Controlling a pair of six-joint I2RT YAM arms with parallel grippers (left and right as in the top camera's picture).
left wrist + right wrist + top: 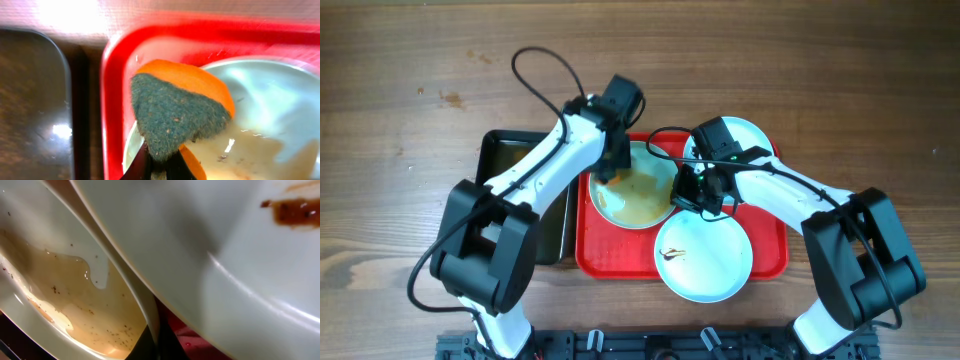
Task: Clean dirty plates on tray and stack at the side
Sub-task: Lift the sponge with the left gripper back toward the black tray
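Note:
Three pale mint-blue plates are on the red tray (610, 262). The middle plate (632, 190) holds brownish liquid and specks. My left gripper (613, 165) is shut on an orange sponge with a dark green scrub face (175, 112), held over that plate's left rim (260, 100). My right gripper (688, 192) is shut on the same plate's right rim (145, 315). A front plate (705, 258) has a small brown smear; it fills the upper right of the right wrist view (240, 245). A third plate (752, 135) lies at the tray's back right, partly under the right arm.
A black metal pan (505, 160) sits left of the tray, also in the left wrist view (30, 110). Wooden table (400, 90) surrounds everything. The arm bases stand at the front edge.

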